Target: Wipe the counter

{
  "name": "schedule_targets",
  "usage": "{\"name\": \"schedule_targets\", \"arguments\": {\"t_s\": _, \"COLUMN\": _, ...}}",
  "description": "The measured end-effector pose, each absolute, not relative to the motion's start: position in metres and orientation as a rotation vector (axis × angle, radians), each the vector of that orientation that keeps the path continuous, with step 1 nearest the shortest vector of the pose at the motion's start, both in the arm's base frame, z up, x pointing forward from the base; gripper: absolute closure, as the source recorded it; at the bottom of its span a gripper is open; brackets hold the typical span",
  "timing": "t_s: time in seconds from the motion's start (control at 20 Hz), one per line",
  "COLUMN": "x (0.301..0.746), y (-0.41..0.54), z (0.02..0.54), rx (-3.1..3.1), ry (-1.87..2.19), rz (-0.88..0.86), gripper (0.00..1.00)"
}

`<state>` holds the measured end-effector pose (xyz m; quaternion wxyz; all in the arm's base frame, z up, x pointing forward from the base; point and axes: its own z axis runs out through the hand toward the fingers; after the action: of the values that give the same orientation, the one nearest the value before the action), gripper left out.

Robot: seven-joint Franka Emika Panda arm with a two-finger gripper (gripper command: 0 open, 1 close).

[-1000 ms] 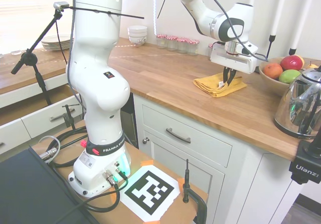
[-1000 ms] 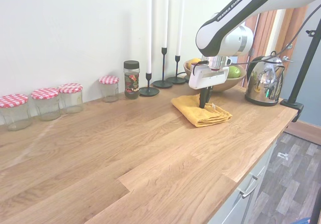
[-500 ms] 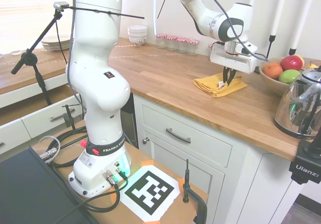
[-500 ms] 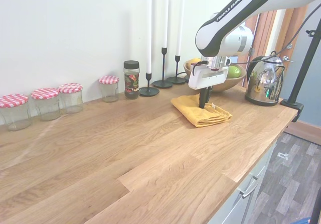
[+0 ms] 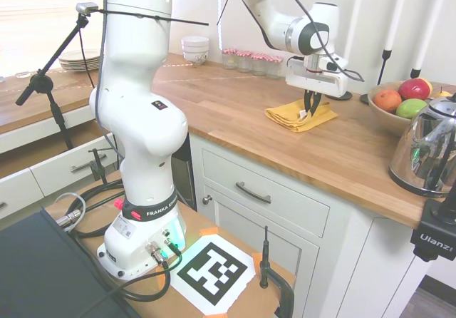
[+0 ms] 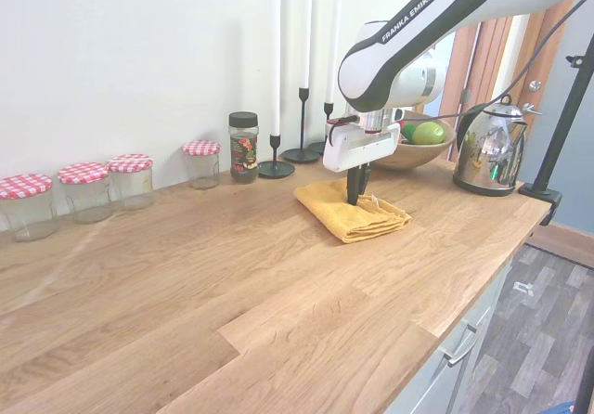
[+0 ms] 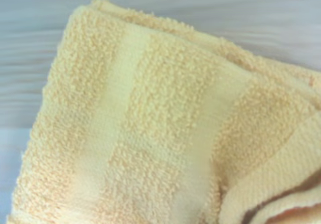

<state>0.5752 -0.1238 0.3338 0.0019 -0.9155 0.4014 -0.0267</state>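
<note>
Counter and yellow cloth under the gripper

Counter [image 6: 232, 293] of honey-brown wooden planks is seen running along the wall above white cabinets [image 5: 271, 211] with metal bar handles. A folded yellow terry cloth [image 6: 351, 212] lies flat on the counter, towards the end where the kettle stands. The gripper [image 6: 356, 194] is pointed straight down onto the cloth, its dark fingers drawn close together with a bit of the cloth's fabric pinched between them near a small white tag. In the wrist view the cloth [image 7: 150, 123] fills most of the picture, its looped pile and a smoother woven band being shown, with pale counter surface beyond its edge.

Behind the cloth, a wooden bowl [image 5: 388, 115] of fruit is set near the wall, and a shiny kettle [image 6: 487, 149] is placed beside it, near the counter's end. Three black candlesticks [image 6: 302, 126] with tall white candles are lined up along the wall, with a dark-lidded spice jar [image 6: 243, 147] just beside them. Further along, four glass jars [image 6: 88, 191] with red-checked lids are ranged against the wall, well apart from the cloth.
</note>
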Motion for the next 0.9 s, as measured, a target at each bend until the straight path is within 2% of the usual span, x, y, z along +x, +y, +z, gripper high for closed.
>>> {"name": "schedule_targets", "arguments": {"t_s": 0.45, "x": 0.588, "y": -0.001, "z": 0.334, "rx": -2.927, "ry": 1.213, "rz": -0.11, "gripper": 1.0}}
{"name": "schedule_targets", "arguments": {"t_s": 0.9, "x": 0.579, "y": 0.124, "z": 0.333, "rx": -2.979, "ry": 1.16, "rz": -0.147, "gripper": 1.0}}
